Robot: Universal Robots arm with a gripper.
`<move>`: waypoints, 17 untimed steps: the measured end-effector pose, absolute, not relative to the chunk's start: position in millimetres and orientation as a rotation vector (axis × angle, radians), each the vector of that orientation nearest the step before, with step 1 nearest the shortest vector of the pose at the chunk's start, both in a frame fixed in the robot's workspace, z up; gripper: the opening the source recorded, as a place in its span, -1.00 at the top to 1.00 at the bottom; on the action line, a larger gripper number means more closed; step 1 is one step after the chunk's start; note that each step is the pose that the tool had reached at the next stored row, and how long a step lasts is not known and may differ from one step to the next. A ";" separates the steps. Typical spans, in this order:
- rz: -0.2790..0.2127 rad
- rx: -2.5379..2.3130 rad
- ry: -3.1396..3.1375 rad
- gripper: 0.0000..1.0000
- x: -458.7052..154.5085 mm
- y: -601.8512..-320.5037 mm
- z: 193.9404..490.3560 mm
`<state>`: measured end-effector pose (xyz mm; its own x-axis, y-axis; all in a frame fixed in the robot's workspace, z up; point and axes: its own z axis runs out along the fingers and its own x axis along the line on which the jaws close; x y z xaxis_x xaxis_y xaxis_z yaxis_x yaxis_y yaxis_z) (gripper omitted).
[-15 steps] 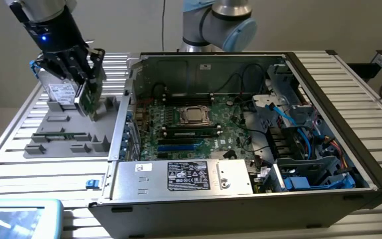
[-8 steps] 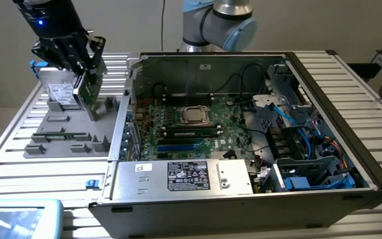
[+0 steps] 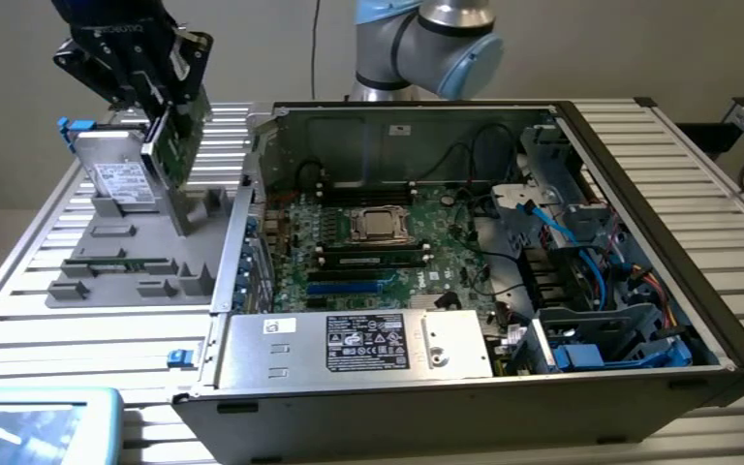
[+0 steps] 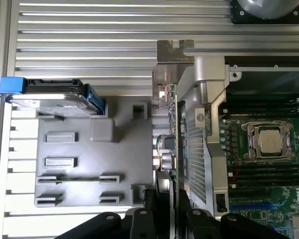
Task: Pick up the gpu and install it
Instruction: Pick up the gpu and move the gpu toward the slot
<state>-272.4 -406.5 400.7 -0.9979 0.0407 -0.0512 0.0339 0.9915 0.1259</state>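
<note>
The gripper [image 3: 170, 92] is seen pinched on the gpu [image 3: 181, 140] at the exterior view's upper left. The card is held upright over the gray holder [image 3: 139, 266], just beside the hard drive [image 3: 120, 179]. The open computer case [image 3: 346, 426] is seen centre-right.

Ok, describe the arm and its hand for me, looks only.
The arm is built of rounded silver-grey segments with light blue caps at the joints. The hand is black and blocky, with pale lettering across its body and linked, matte black fingers.
</note>
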 end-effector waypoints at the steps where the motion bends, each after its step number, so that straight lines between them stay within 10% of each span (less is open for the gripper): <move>1: 0.194 0.058 3.083 0.44 -269.4 -407.7 405.4; 17: 0.195 0.064 3.136 0.44 -223.1 -423.4 418.9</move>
<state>-223.1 -423.4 418.9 -0.9992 0.0406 0.0036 0.0408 0.9915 0.1238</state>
